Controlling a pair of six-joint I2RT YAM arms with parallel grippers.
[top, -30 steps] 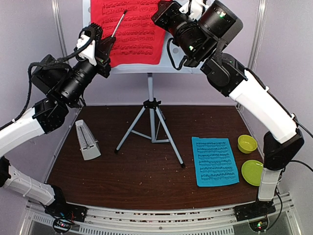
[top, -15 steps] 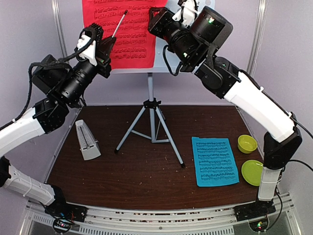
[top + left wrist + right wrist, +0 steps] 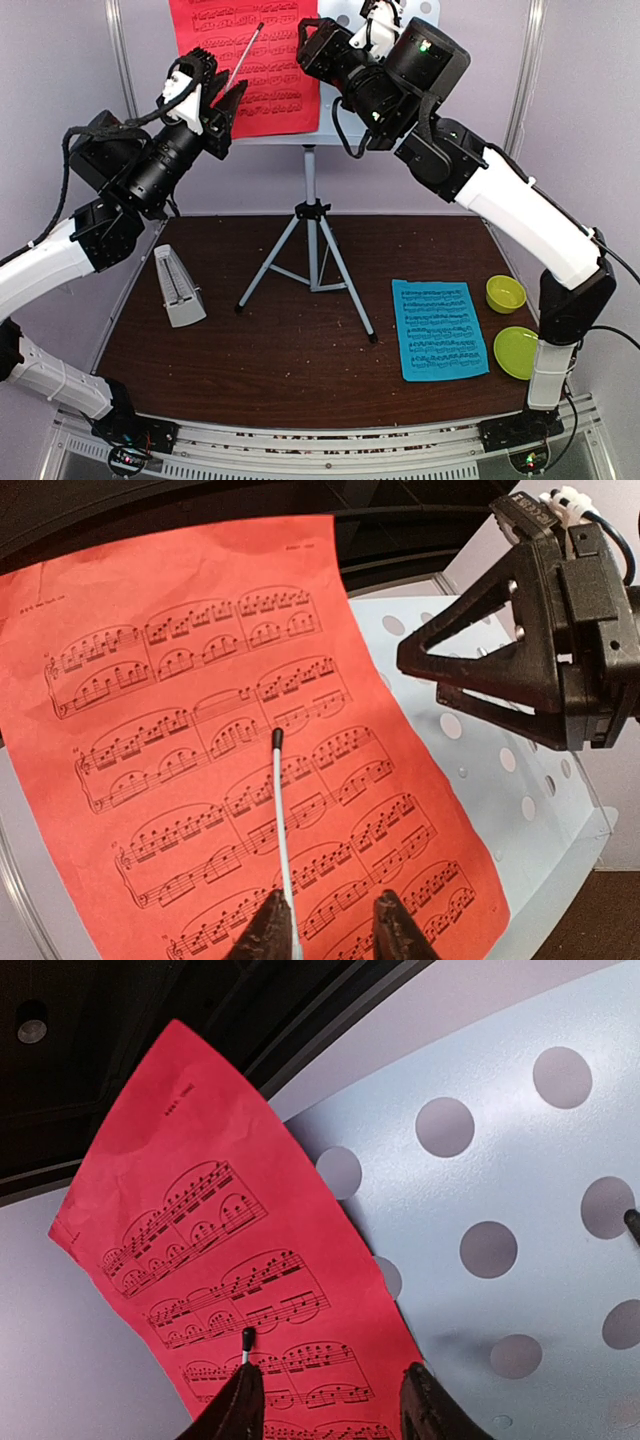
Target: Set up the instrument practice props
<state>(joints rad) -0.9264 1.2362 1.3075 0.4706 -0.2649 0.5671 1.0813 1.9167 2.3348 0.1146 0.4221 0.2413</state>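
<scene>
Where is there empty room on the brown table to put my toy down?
The biggest bare patch of table is at the front, between the metronome and the blue page, nearer than the tripod legs. The right side is crowded: the page, green bowl and plate sit close together.

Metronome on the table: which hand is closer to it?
Left. The left hand hangs high above the metronome, by the red sheet music; the right hand is farther, at that page's right edge.
</scene>
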